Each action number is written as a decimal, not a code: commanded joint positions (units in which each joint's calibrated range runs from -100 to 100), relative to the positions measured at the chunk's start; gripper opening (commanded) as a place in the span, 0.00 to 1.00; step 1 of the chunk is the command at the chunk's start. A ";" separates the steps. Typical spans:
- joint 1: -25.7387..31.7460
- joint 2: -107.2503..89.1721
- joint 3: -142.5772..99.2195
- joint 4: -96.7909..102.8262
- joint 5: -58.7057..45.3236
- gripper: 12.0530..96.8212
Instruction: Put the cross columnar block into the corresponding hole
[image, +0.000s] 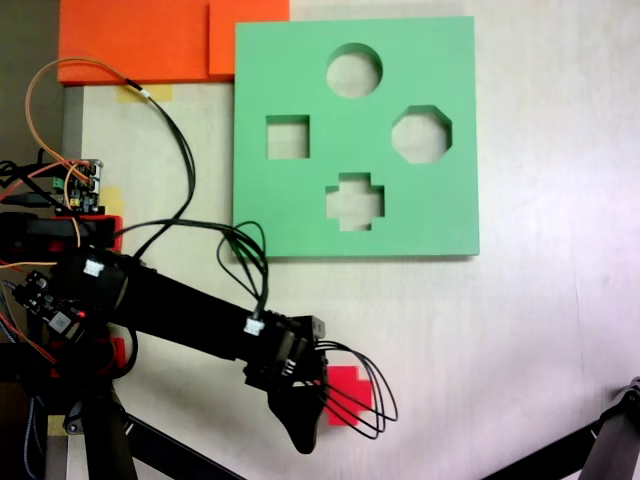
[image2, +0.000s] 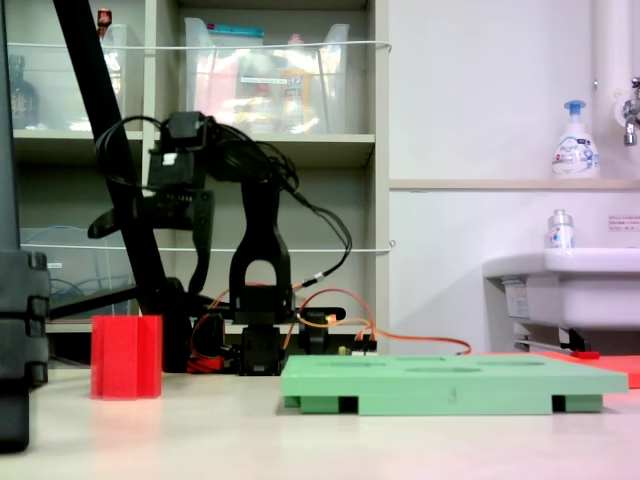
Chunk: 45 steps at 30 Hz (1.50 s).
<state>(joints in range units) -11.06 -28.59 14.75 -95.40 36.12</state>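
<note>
Side fixed view, left to right: the small bright red plus-shaped matte block (image2: 126, 356) stands upright on the pale tabletop (image2: 300, 440), well left of the square light-green foam board (image2: 450, 383), which lies flat. The black hobby-arm gripper (image2: 195, 285) hangs above the block, not touching it; there is a clear gap under the fingertips.

Top-down fixed view: the gripper (image: 303, 425) covers the block's (image: 348, 392) left part. The jaws overlap one another, so how far they stand apart cannot be told. Nothing appears held.

The plus-shaped cut-out (image: 354, 201) sits in the board's near row, empty, between the square and octagonal cut-outs.

Judgement: the arm is poised over the block for a grasp from above; the block's arms must match the cut-out at insertion.
</note>
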 joint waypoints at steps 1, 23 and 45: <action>0.00 2.61 4.49 -3.45 -0.29 0.98; -0.88 25.38 6.29 13.12 0.63 0.98; -1.66 33.34 5.99 13.12 0.68 0.53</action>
<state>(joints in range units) -12.53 4.38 19.55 -84.43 36.80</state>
